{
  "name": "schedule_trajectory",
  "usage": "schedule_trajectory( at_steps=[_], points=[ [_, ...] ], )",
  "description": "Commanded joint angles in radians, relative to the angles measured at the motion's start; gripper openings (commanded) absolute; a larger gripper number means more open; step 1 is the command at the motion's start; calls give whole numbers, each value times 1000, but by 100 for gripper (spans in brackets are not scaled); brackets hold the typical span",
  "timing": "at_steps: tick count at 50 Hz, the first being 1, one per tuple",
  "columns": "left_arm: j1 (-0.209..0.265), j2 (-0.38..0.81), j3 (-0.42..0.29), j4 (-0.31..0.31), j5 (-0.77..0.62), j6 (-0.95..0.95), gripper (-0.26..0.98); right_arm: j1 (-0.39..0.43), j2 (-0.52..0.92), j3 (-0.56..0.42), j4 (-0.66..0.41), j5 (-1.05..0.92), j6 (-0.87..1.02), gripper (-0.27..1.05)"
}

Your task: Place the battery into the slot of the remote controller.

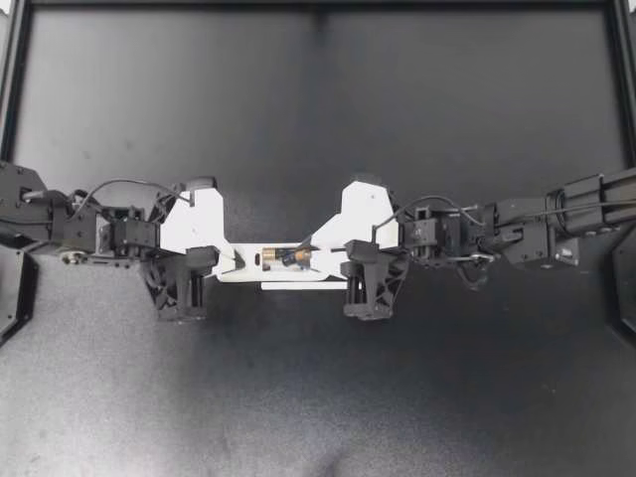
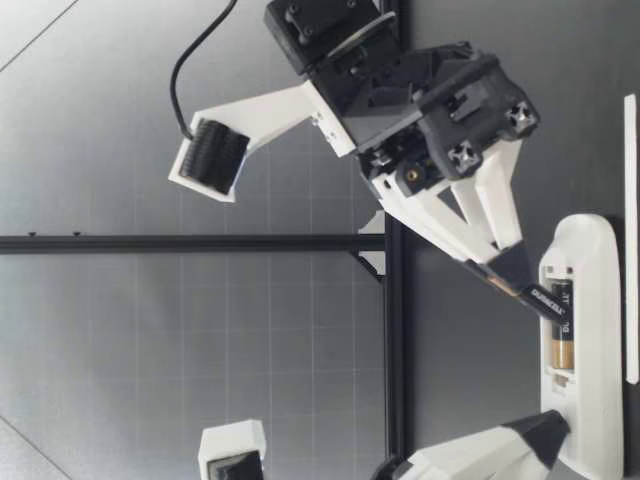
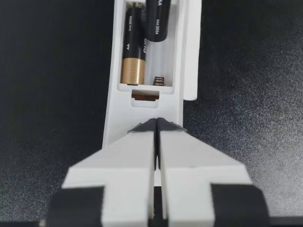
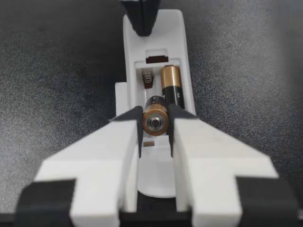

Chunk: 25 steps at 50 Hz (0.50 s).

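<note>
The white remote (image 1: 260, 268) lies back-up between both arms, its battery compartment uncovered. My left gripper (image 1: 225, 261) is shut, its fingertips (image 3: 157, 125) resting on the remote's end (image 3: 142, 113) just behind the compartment. My right gripper (image 1: 314, 252) is shut on a black-and-copper battery (image 4: 156, 122). That held battery (image 2: 538, 298) is tilted, its lower end down in the empty bay beside the spring (image 4: 147, 78). A second battery (image 4: 171, 86) lies seated in the neighbouring bay. At table height my right gripper (image 2: 508, 272) slants down onto the remote (image 2: 592, 380), with my left gripper (image 2: 545, 432) at its other end.
A thin white strip, seemingly the battery cover (image 1: 298, 286), lies flat against the remote's side. Dark matte table (image 1: 318, 119) spreads all around, bordered by a black frame (image 1: 318, 4) at the back and sides.
</note>
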<state>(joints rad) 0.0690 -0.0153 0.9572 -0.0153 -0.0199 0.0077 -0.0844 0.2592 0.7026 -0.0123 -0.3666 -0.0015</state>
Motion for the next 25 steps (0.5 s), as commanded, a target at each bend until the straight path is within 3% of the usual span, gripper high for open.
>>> schedule_trajectory(
  at_steps=[1, 25],
  points=[
    [3, -5, -6, 2, 5, -2, -19, 8, -6, -21, -2, 3, 0, -1],
    [3, -6, -6, 3, 5, -2, -19, 8, 23, -78, -3, 80, -3, 0]
  ],
)
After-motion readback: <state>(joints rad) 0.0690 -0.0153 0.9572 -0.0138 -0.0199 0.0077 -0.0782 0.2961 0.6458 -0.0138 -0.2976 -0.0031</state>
